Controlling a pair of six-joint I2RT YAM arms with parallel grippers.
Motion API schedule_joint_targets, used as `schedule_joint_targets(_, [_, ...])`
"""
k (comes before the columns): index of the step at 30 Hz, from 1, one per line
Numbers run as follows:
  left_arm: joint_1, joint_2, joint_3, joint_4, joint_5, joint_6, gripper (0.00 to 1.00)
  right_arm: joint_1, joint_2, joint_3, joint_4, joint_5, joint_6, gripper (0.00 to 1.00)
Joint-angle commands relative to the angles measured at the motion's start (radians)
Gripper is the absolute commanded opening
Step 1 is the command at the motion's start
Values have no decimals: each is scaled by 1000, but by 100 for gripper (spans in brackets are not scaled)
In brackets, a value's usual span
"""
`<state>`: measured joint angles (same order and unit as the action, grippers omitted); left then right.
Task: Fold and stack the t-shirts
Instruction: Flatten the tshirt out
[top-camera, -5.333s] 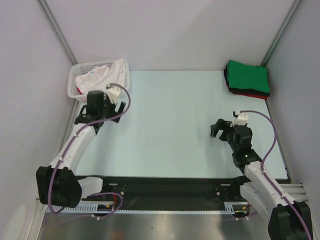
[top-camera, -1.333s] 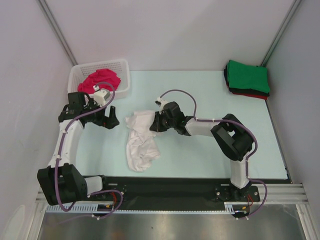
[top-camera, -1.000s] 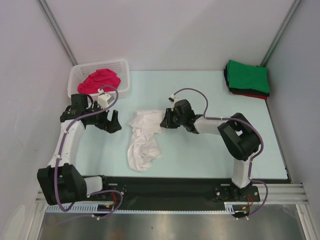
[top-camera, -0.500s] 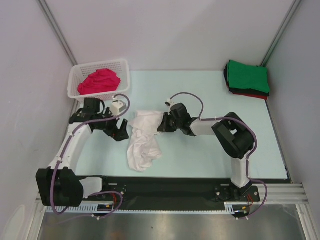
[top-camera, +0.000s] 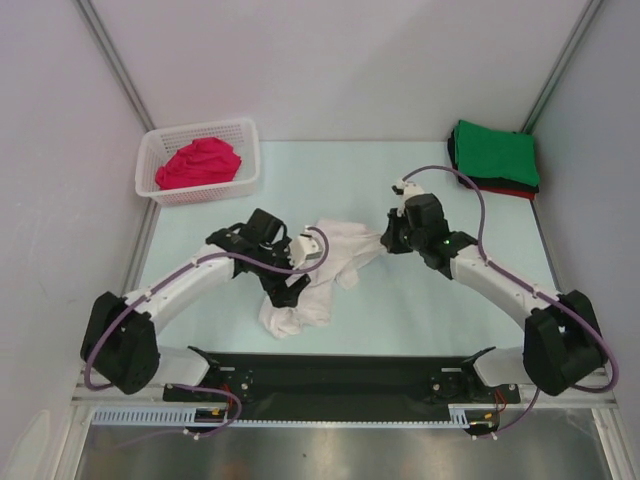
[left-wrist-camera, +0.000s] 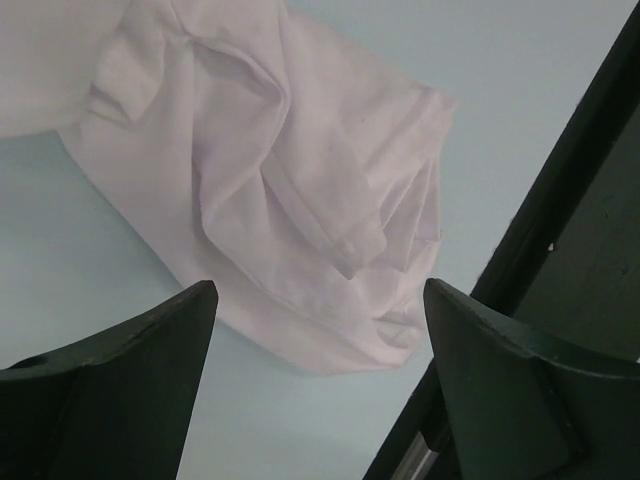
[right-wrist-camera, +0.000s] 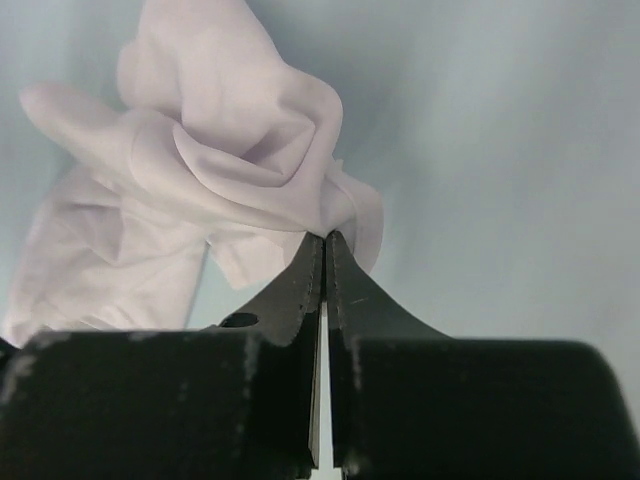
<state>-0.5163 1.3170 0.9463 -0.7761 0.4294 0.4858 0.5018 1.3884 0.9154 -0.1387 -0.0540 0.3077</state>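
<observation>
Left wrist view, centre: the left gripper (left-wrist-camera: 318, 300), jaws wide apart, hangs over the crumpled white t-shirt (left-wrist-camera: 280, 180), probably to take its near end. Farther, mid-frame overhead, the right gripper (top-camera: 386, 240) pinches its corner, likely to spread it. Upper right lies the folded stack (top-camera: 495, 155).

White shirt (top-camera: 318, 268): crumpled, unfolded, lying mid-counter (top-camera: 350, 185); one bunched end pinched in the right claw (top-camera: 386, 240); magenta-red shirt (top-camera: 198, 163): bunched in the basket (top-camera: 200, 193), far left; green shirt (top-camera: 497, 152): folded flat, topping the far-right stack; dark shirt (top-camera: 452, 150) and red shirt (top-camera: 497, 190) beneath it, only their edges showing.
</observation>
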Motion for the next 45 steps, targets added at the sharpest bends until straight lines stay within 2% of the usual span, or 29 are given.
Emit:
schedule_joint_targets(1, [-105, 75, 9, 100, -83, -29, 89, -52, -98, -61, -171, 94, -105, 0])
schedule_joint_targets(5, [-182, 163, 2, 185, -141, -32, 85, -164, -172, -96, -188, 63, -111, 0])
schedule_joint_targets(8, [-206, 232, 34, 215, -133, -41, 77, -177, -198, -99, -185, 31, -116, 0])
schedule_joint_targets(10, [-211, 255, 58, 230, -132, -44, 67, -178, -201, -93, -188, 31, -120, 0])
schedule_joint_targets(11, [-211, 267, 66, 236, -133, -46, 60, -177, -203, -92, -191, 32, -121, 0])
schedule_joint_targets(12, [-211, 283, 80, 233, -132, -47, 49, -178, -204, -89, -193, 33, -121, 0])
schedule_joint_targets(14, [-211, 292, 91, 213, -113, -39, 37, -178, -212, -81, -200, 45, -127, 0])
schedule_joint_targets(15, [-209, 286, 100, 203, -110, -32, 7, -181, -216, -78, -200, 52, -134, 0])
schedule_joint_targets(16, [-209, 278, 106, 195, -116, -33, 0, -186, -219, -66, -206, 52, -136, 0])
schedule_joint_targets(20, [-174, 186, 150, 193, -291, -7, 0, -253, -235, 14, -190, -15, -134, 0])
schedule_joint_targets(22, [-90, 133, 195, 187, -316, 3, 0, -299, -232, 63, -173, -49, -128, 0])
schedule_joint_targets(28, [189, 87, 491, 101, -346, 66, 0, -423, -158, 333, -108, -174, -78, 0])
schedule_joint_targets(32, [262, 62, 678, 77, -388, 106, 1, -457, -104, 511, -133, -228, -58, 0])
schedule_joint_targets(34, [269, 39, 692, 77, -412, 137, 0, -457, -115, 542, -125, -250, -45, 0])
schedule_joint_targets(37, [271, -33, 619, 95, -405, 174, 0, -457, -178, 504, -133, -257, -39, 0])
schedule_joint_targets(41, [271, -162, 307, 94, -310, 255, 0, -456, -343, 320, -118, -253, -4, 0])
schedule_joint_targets(45, [271, -229, 192, 25, -304, 231, 0, -456, -461, 186, -136, -248, 22, 0])
